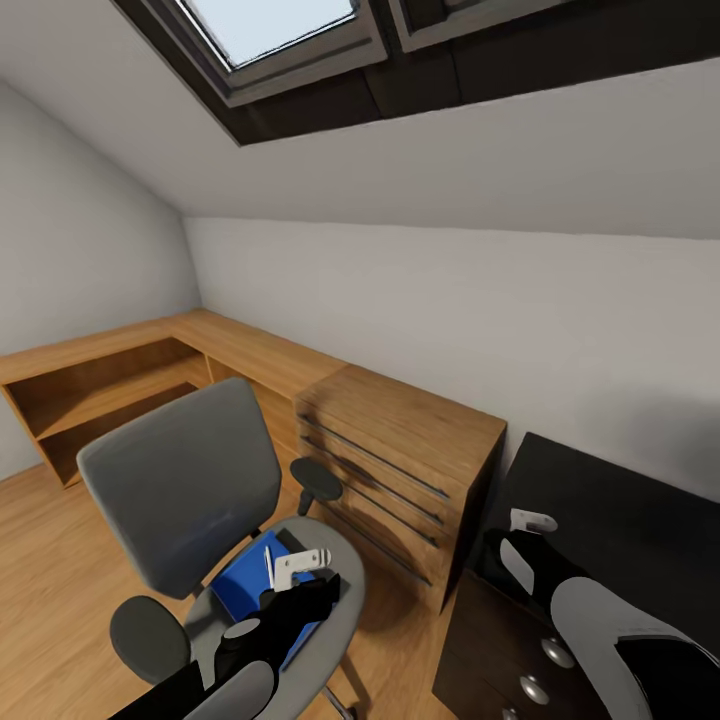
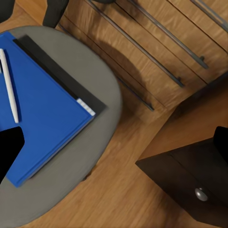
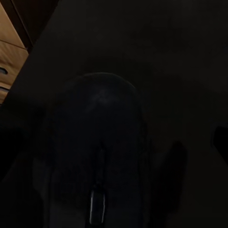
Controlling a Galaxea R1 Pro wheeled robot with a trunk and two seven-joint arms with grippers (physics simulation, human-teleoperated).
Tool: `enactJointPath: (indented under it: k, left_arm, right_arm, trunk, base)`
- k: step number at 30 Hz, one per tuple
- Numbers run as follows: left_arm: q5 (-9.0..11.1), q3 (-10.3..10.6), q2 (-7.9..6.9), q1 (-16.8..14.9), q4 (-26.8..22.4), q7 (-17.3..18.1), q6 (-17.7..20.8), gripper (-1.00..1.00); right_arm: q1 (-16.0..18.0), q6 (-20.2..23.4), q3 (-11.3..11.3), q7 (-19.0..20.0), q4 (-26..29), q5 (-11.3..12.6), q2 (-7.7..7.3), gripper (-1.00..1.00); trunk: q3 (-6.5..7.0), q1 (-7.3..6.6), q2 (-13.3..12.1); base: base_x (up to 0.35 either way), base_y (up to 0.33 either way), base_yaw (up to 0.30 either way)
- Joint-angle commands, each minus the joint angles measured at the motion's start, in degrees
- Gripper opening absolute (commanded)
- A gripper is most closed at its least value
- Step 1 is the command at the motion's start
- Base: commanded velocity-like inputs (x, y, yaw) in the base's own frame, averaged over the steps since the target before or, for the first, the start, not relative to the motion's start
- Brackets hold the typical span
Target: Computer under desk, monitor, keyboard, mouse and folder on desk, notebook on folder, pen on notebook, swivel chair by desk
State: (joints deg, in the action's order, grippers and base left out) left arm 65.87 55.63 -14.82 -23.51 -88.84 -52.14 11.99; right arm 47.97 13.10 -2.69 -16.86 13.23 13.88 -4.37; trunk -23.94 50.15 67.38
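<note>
With the left gripper (image 1: 300, 566) over the folder (image 2: 45, 118), jaws unreadable, the loose pen (image 2: 9, 85) risked rolling off; the right gripper (image 1: 530, 522), its jaws equally unreadable, hung above the mouse (image 3: 97, 147).

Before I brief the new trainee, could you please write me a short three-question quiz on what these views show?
1. True or false: the pen lies on the folder.
2. What does the folder rest on? A) the desk B) the swivel chair seat C) the floor
3. Fill in: the right wrist view looks closely at the black ____ on the dark desk top.

Key: 1 true; 2 B; 3 mouse.
</note>
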Motion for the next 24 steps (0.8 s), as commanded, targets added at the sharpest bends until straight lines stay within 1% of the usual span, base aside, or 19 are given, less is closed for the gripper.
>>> enactJointPath:
  k: [1,3,4,24]
  left_arm:
    - [0.14,0.09,-0.03,-0.1,-0.09,-0.33,0.23,1.0]
    - [0.14,0.09,-0.03,-0.11,-0.06,-0.33,0.23,1.0]
    - [0.14,0.09,-0.03,-0.1,-0.04,-0.33,0.23,1.0]
    - [0.22,0.09,-0.1,-0.08,-0.03,-0.33,0.23,1.0]
  right_arm:
    - [0.02,0.35,-0.3,-0.28,0.13,0.41,-0.02,1.0]
    - [0.02,0.35,-0.32,-0.28,0.13,0.43,-0.02,1.0]
    - [0.02,0.35,-0.31,-0.28,0.15,0.43,-0.02,-1.0]
    - [0.02,0.31,-0.39,-0.1,0.33,0.35,0.07,-1.0]
  trunk:
    - [-0.25,0.23,0.46]
    - [-0.25,0.23,0.46]
    - [-0.25,0.23,0.46]
    - [-0.25,0.23,0.46]
  base:
    - [0.0,0.0,0.0]
    - [0.0,0.0,0.0]
    - [0.0,0.0,0.0]
    - [0.0,0.0,0.0]
